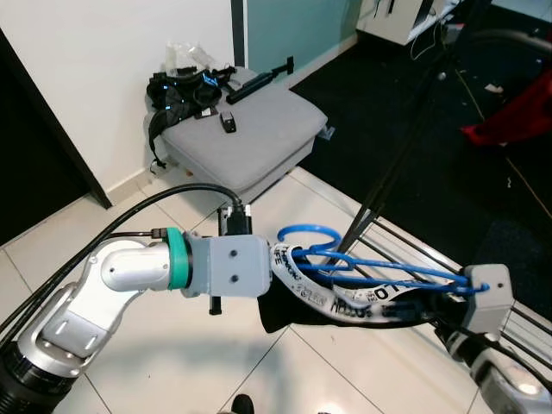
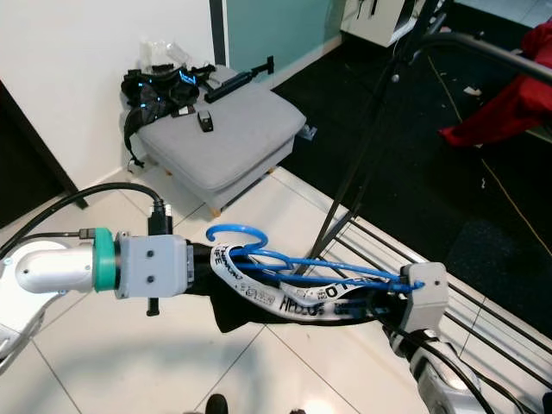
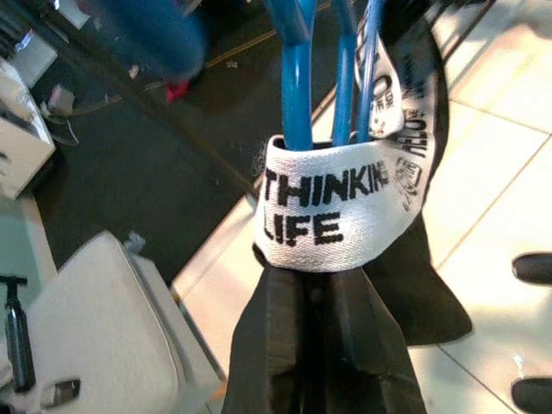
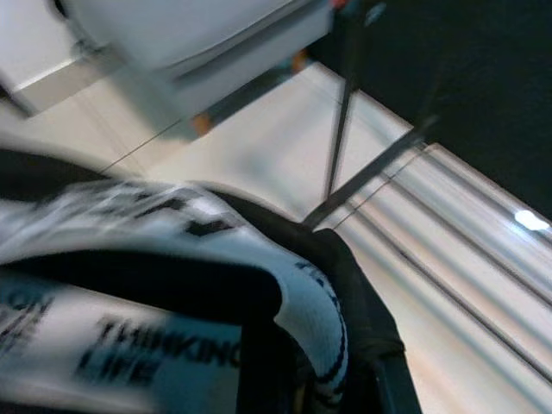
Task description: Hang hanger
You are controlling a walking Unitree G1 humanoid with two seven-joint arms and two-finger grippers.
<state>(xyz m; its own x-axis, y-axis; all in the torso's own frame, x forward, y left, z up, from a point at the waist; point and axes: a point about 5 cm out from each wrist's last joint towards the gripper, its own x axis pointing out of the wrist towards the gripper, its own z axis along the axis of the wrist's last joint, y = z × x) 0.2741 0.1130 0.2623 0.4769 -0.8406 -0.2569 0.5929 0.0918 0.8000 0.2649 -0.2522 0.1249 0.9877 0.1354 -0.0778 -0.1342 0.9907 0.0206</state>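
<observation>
Above the tiled floor [image 1: 172, 362], a blue hanger [image 1: 362, 267] carrying a black garment [image 2: 250, 310] with a white lettered band [image 1: 345, 297] is held level between the two arms. The left gripper [image 3: 315, 297] is closed on the garment and band at the hook end, its black fingers [image 3: 285, 336] pressed together under the cloth in the left wrist view. The right gripper [image 2: 392, 306] is set at the other end of the hanger, buried in fabric; whether its jaws are closed cannot be told. Just beyond the hanger, a dark rack [image 1: 405, 147] stands with its rails [image 2: 483, 302] along the floor. Farther off, a grey footstool [image 1: 246, 129] with a black strapped bag on it stands by the wall.
</observation>
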